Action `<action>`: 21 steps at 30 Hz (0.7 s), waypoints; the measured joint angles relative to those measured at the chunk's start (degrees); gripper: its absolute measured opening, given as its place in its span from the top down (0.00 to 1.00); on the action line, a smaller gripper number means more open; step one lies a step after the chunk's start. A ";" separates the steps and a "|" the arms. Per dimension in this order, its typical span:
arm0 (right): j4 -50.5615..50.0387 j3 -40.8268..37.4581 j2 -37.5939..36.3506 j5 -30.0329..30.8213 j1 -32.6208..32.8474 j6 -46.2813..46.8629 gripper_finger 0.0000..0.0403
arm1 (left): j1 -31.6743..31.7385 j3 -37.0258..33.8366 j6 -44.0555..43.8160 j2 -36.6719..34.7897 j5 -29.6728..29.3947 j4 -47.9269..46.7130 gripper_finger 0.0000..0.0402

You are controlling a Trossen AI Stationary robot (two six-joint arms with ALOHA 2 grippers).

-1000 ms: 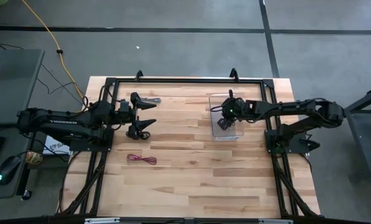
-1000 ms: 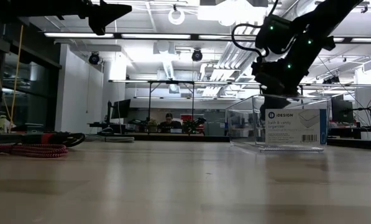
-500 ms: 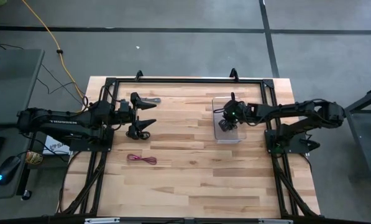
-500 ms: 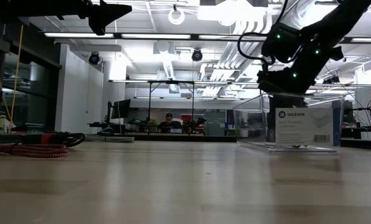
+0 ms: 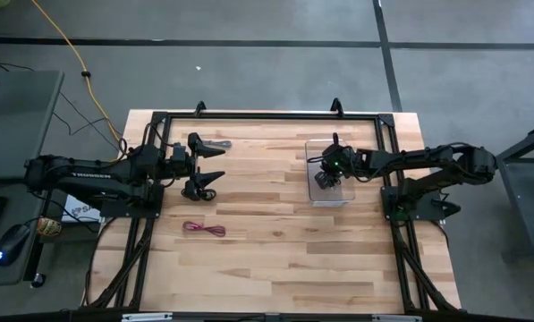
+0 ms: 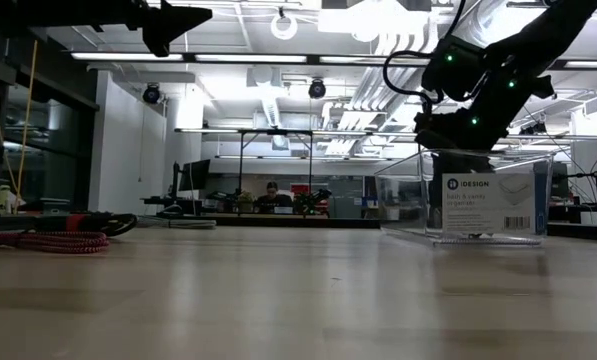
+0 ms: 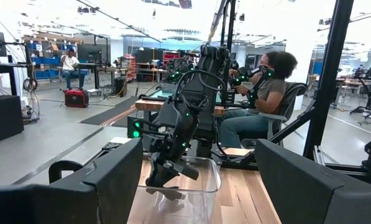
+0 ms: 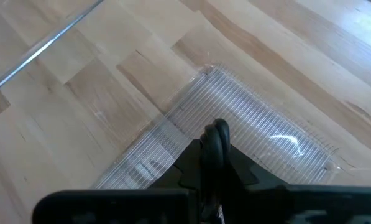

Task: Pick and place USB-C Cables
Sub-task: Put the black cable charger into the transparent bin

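Right gripper (image 5: 327,173) pinched closed inside the clear box (image 5: 327,192), left gripper (image 5: 215,153) spread wide, empty

A clear plastic box (image 5: 327,183) sits on the wooden table (image 5: 275,259).

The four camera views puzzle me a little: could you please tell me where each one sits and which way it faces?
High view: above the table, looking straight down; both arms, left pincer open, right pincer over the clear box.
Low view: at table-top height, looking level into the room; right arm above the box, red-black cable at left.
Left wrist view: looks across the table past its own fingers at the right arm.
Right wrist view: looks down into the box, pincer shut.
All four show the box.
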 joint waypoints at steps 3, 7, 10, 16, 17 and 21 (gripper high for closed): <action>0.00 -0.02 0.02 0.00 0.00 0.12 0.97 | 0.00 0.00 -0.03 0.00 0.00 0.00 0.27; 0.03 -0.03 0.06 0.21 0.01 0.15 0.94 | 0.00 0.00 -0.02 0.00 -0.01 0.00 0.27; 0.10 -0.02 0.15 0.35 0.00 -2.29 0.92 | 0.00 0.00 0.00 0.00 0.00 0.00 0.27; -1.34 2.20 0.29 -3.11 0.00 -11.61 0.92 | 0.00 0.00 0.02 0.00 0.00 0.00 0.27; -2.30 3.02 0.28 -3.79 0.00 -12.73 0.92 | 0.00 0.00 0.02 0.00 -0.02 0.00 0.27; -7.38 5.68 0.28 -4.20 0.02 -15.08 0.93 | 0.00 0.00 0.02 0.00 -0.02 0.00 0.27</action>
